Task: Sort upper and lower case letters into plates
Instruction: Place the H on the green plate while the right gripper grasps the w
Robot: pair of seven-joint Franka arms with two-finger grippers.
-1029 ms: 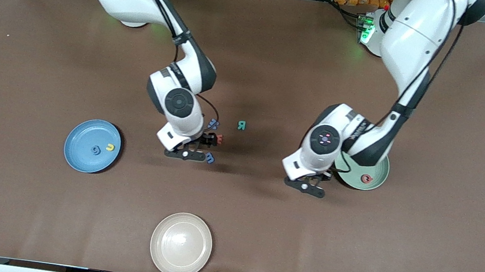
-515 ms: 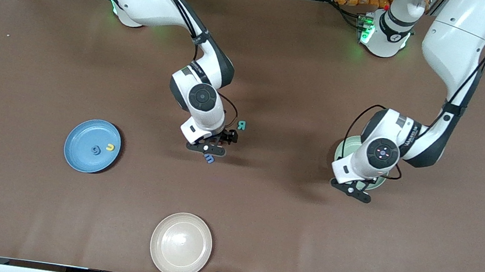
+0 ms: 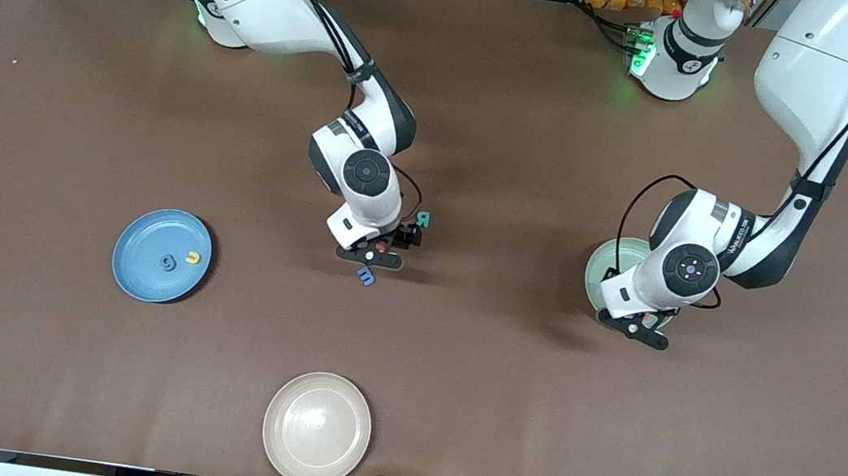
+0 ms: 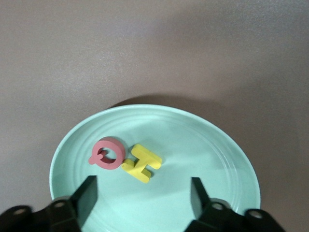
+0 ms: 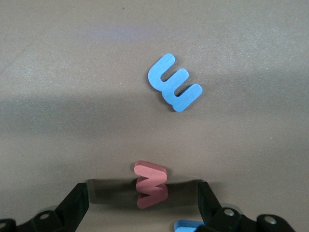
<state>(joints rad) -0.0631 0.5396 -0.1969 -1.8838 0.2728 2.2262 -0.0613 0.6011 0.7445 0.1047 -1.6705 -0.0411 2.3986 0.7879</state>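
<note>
- Brown matte surface (image 3: 48,352) carries three round plates and several loose foam letters.
- Hidden: in the front view the left arm covers most of the pale green plastic plate (image 3: 597,271); the right arm covers part of the letter cluster at mid-surface.
- Cut off: a second blue letter (image 5: 189,225) shows only an edge in the right wrist view.
- Pale green plate, toward the left arm's end: one pink letter Q (image 4: 107,153) and one yellow letter H (image 4: 141,163), touching.
- Blue plastic plate (image 3: 132,273), toward the right arm's end: one yellow letter (image 3: 194,257) and one dark letter (image 3: 167,262), hard to read.
- Cream-beige plate (image 3: 314,453), nearest the front camera.
- Loose on the surface: blue letter m (image 3: 366,275), pink letter w (image 5: 150,180), teal letter R (image 3: 421,220).
- Left gripper (image 4: 144,193): over the pale green plate, jaws apart, nothing between them.
- Right gripper (image 5: 143,195): low over the letter cluster, jaws apart either side of the pink w.
</note>
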